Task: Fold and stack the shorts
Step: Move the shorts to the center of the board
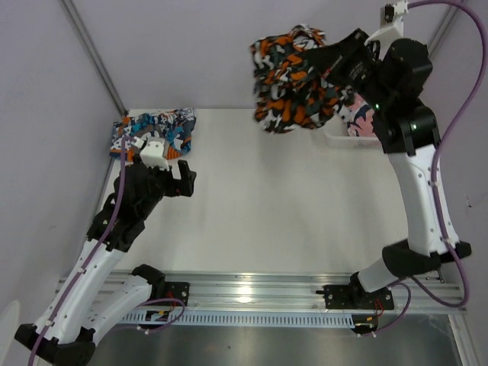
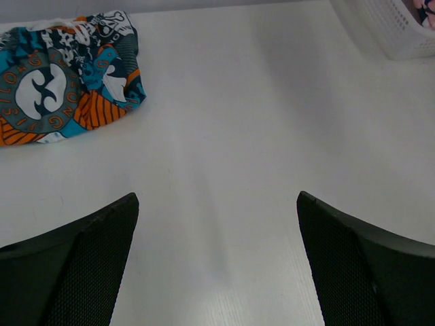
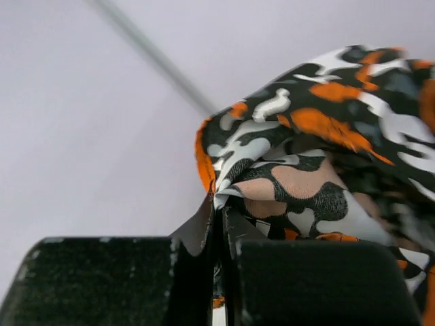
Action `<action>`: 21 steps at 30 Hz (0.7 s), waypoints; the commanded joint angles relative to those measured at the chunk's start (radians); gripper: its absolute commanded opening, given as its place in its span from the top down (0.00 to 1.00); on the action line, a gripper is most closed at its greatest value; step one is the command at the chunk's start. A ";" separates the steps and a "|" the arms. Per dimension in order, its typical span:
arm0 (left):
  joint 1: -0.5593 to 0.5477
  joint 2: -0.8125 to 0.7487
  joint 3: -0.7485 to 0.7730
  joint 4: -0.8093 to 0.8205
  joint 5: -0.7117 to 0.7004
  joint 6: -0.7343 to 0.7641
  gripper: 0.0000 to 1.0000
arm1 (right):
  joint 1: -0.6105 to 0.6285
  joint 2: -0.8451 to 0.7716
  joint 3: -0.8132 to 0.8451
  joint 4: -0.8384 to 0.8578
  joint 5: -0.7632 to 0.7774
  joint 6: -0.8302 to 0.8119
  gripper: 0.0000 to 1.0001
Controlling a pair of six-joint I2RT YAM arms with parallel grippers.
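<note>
The teal-blue, orange and white shorts [image 1: 160,131] lie folded at the table's far left; the left wrist view shows them [image 2: 64,81] with a round emblem. My left gripper [image 1: 169,169] is open and empty, just in front of them over bare table [image 2: 217,258]. My right gripper [image 1: 314,59] is raised high at the far right and shut on the orange, black, white and grey blotched shorts [image 1: 293,80], which hang bunched in the air. In the right wrist view the fabric [image 3: 312,156] is pinched between the closed fingers [image 3: 221,231].
A white plastic mesh basket [image 1: 345,133] stands at the back right, partly behind the right arm, with pink fabric inside; its corner shows in the left wrist view [image 2: 391,27]. The white table [image 1: 282,206] spreads between the arms. Walls close behind.
</note>
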 commanded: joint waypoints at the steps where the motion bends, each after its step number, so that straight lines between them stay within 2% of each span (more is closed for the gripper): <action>1: -0.002 -0.067 -0.006 0.027 -0.093 -0.006 0.00 | 0.116 -0.165 -0.175 0.071 -0.047 0.078 1.00; 3: -0.002 -0.095 0.001 0.019 -0.127 -0.007 0.01 | 0.164 -0.286 -0.330 0.154 -0.063 0.133 1.00; 4: -0.002 -0.111 0.003 0.018 -0.147 -0.013 0.01 | 0.191 -0.326 -0.490 0.184 -0.061 0.179 1.00; 6: -0.002 -0.168 0.001 0.013 -0.206 -0.021 0.01 | 0.278 -0.400 -0.617 0.223 -0.035 0.205 1.00; 8: -0.002 -0.235 -0.011 0.021 -0.261 -0.030 0.01 | 0.360 -0.473 -0.732 0.170 0.043 0.199 1.00; 12: -0.002 -0.311 -0.046 0.044 -0.293 -0.032 0.00 | 0.374 -0.535 -0.924 0.119 0.110 0.205 0.87; 13: -0.002 -0.311 -0.051 0.048 -0.289 -0.029 0.01 | 0.363 -0.541 -0.967 0.122 0.104 0.208 0.80; 14: -0.002 -0.308 -0.051 0.047 -0.281 -0.029 0.01 | 0.353 -0.539 -1.049 0.133 0.086 0.198 0.55; 15: -0.002 -0.287 -0.048 0.042 -0.269 -0.030 0.01 | 0.328 -0.533 -1.081 0.142 0.048 0.190 0.40; 17: -0.002 -0.261 -0.037 0.030 -0.250 -0.030 0.01 | 0.311 -0.500 -1.116 0.133 0.043 0.159 0.19; 19: -0.002 -0.222 -0.033 0.028 -0.213 -0.030 0.01 | 0.300 -0.458 -1.122 0.081 0.086 0.092 0.12; 21: -0.002 -0.201 -0.028 0.028 -0.178 -0.027 0.01 | 0.302 -0.440 -1.113 0.070 0.104 0.016 0.11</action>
